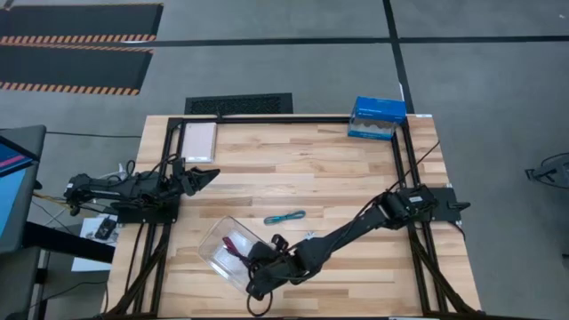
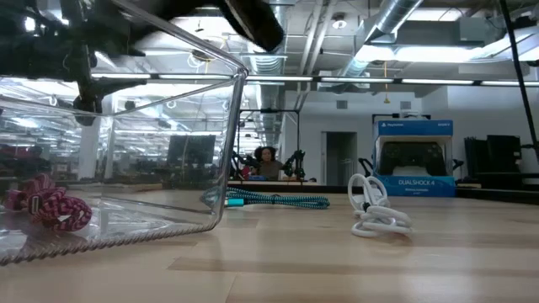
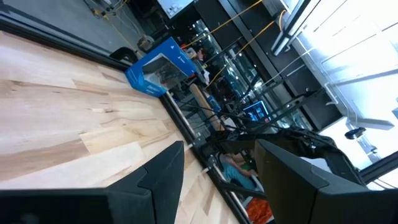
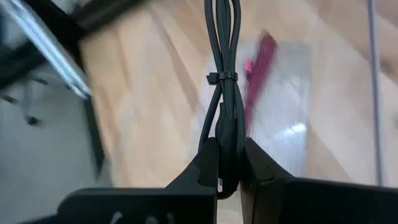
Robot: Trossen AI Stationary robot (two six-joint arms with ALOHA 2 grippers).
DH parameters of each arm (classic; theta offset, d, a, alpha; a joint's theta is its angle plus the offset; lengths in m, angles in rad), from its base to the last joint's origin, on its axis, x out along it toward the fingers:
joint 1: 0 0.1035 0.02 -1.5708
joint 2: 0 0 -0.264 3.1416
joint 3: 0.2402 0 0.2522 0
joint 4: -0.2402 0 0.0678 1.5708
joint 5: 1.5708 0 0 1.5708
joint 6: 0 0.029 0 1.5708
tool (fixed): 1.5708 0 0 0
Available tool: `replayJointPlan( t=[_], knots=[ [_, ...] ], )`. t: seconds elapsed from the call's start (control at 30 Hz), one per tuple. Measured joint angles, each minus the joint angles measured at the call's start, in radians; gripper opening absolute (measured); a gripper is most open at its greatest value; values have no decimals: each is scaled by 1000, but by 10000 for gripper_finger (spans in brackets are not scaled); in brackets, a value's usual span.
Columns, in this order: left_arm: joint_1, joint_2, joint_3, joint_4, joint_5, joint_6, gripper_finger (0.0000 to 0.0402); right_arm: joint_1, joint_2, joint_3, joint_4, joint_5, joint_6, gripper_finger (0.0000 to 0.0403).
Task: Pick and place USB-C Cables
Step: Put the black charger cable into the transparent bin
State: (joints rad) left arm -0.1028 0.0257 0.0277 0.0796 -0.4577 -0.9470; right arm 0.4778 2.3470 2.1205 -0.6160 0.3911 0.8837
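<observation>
A clear tray [image 1: 216, 238] stands near the table's front edge, with the magenta-pink cable [image 2: 46, 206] lying coiled on its floor. My right gripper [image 1: 253, 262] hangs over the tray's right side, shut on the dark cable [image 4: 225, 74]. The teal cable [image 1: 284, 217] lies flat on the wood beyond the tray. The white cable [image 2: 376, 210] rests on the table to its right. My left gripper [image 1: 201, 175] waits open at the table's left side, holding nothing. My right gripper pinches one end of the bundled dark cable [image 4: 226, 134] between its two fingers. The fingers slant downward from the table's right side and lie along the bundle. The bundle, cinched by a small tie [image 4: 222, 76], sticks out past the fingertips over the tray.
A blue boxed game controller [image 1: 377, 117] sits at the far right corner, and a pale flat card [image 1: 199, 140] at the far left. Black frame rails [image 1: 267, 119] run along the table's edges. Bare wood lies between the teal cable and the far rail.
</observation>
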Motion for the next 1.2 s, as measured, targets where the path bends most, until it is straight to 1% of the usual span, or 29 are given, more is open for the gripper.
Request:
replayJointPlan(
  t=[0.1, 0.2, 0.27, 0.67, 1.03, 1.2],
  knots=[
    [0, 0, 0, -2, -1, 0, 185, -6, 24, 6, 34, -5, 2, 27],
    [0, 0, 0, -1, -1, -12, 185, -13, 39, 1, -5, -19, 2, 27],
    [0, 0, 0, -2, -1, -14, 185, -18, 52, 1, 12, -29, 2, 27],
    [0, 0, 0, -12, 0, -41, 185, -29, 50, 2, -65, -28, 6, 27],
    [0, 0, 0, -12, 0, -45, 185, -31, 64, 3, -50, -25, 7, 27],
    [0, 0, 0, -11, 1, -50, 185, -33, 93, 4, -50, -53, 9, 26]
  ],
)
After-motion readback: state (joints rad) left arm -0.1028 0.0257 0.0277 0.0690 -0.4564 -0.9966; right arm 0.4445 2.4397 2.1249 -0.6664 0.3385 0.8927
